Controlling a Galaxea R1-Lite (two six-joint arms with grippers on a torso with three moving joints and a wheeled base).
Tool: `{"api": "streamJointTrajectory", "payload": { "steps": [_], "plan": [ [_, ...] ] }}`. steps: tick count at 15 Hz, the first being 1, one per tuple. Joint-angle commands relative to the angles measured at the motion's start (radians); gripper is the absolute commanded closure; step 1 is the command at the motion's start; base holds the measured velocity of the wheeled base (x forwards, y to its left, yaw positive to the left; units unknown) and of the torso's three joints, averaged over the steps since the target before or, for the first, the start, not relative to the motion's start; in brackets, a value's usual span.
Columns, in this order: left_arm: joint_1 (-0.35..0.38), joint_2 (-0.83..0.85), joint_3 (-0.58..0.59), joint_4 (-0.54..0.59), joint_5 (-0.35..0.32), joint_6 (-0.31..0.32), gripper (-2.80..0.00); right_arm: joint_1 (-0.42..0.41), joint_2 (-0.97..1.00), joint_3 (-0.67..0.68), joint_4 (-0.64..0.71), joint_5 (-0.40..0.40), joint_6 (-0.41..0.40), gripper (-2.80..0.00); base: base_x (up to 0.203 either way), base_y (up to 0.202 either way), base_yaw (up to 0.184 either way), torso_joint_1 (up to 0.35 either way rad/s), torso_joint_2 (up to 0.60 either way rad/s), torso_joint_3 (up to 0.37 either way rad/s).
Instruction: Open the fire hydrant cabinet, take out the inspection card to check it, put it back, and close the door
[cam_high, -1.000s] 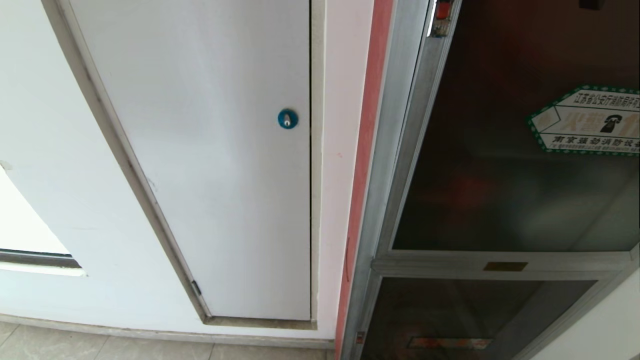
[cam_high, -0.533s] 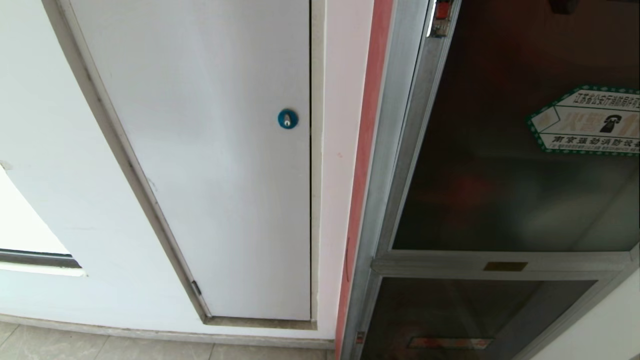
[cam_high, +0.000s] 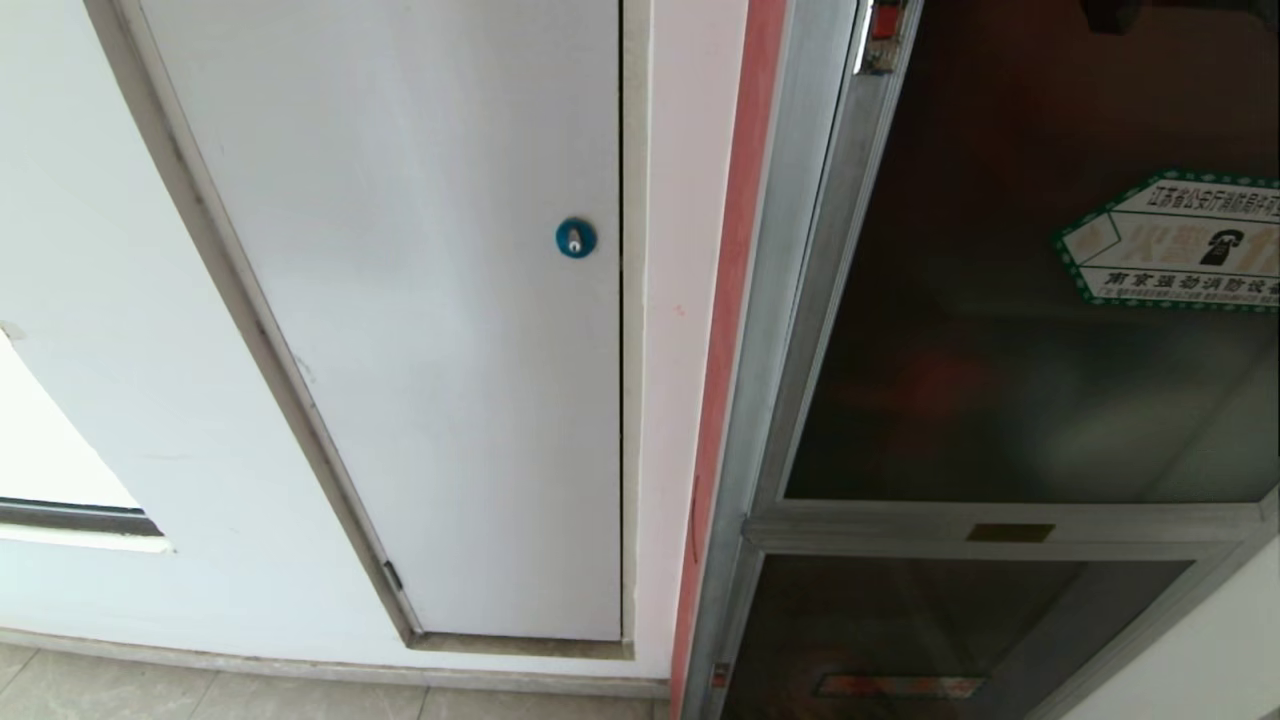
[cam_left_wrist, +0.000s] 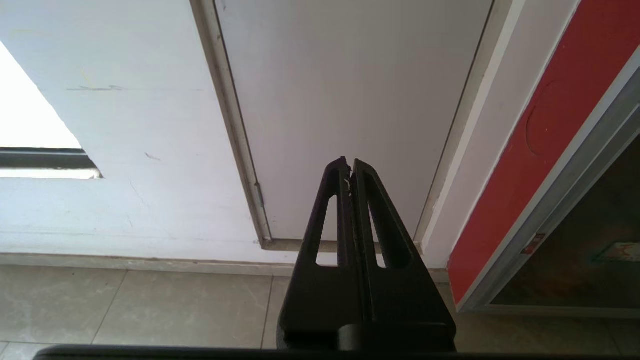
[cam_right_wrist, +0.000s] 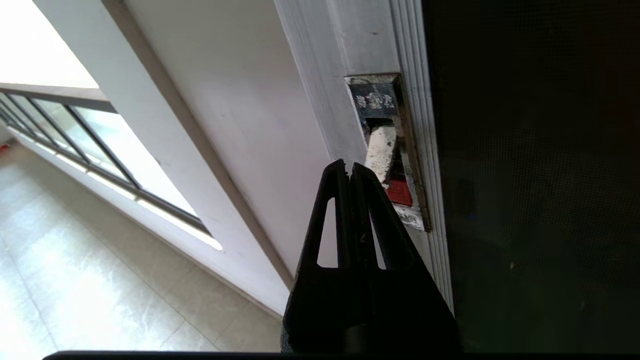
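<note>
The fire hydrant cabinet (cam_high: 775, 330) stands at the right, silver-framed. Its door (cam_high: 1000, 380) of dark glass is closed and carries a green-bordered hexagonal sticker (cam_high: 1170, 240). The red latch (cam_high: 883, 22) sits at the frame's top left. In the right wrist view my right gripper (cam_right_wrist: 350, 167) is shut and empty, its tips just short of the latch (cam_right_wrist: 395, 180) recessed in the door (cam_right_wrist: 530, 175) frame. A dark part of that gripper (cam_high: 1110, 14) shows at the head view's top edge. My left gripper (cam_left_wrist: 350, 164) is shut, empty and parked low. The inspection card is hidden.
A plain white panel door (cam_high: 430, 300) with a blue round lock (cam_high: 575, 237) fills the wall left of the cabinet. A red strip (cam_high: 730, 300) runs between them. Tiled floor (cam_left_wrist: 150, 305) lies below, and a window (cam_right_wrist: 75, 135) is at the far left.
The dark shape of my right gripper at the head view's top edge has slid left, toward the latch. Everything else stays as it was.
</note>
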Motion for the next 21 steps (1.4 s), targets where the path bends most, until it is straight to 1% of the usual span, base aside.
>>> {"api": "streamJointTrajectory", "payload": {
  "steps": [1, 15, 21],
  "plan": [
    [0.0, 0.0, 0.0, 0.0, 0.0, 0.0, 0.0, -0.001, 0.003, -0.001, 0.003, 0.001, 0.002, 0.0, 0.0, 0.0, 0.0, 0.0, 0.0, 0.0],
    [0.0, 0.0, 0.0, 0.0, 0.0, 0.0, 0.0, -0.007, 0.047, -0.021, 0.002, 0.001, 0.001, 0.0, 0.0, 0.0, 0.0, 0.0, 0.0, 0.0],
    [0.0, 0.0, 0.0, 0.0, 0.0, 0.0, 0.0, -0.037, 0.057, -0.021, -0.001, 0.001, 0.004, 0.0, 0.0, 0.0, 0.0, 0.0, 0.0, 0.0]
  ]
}}
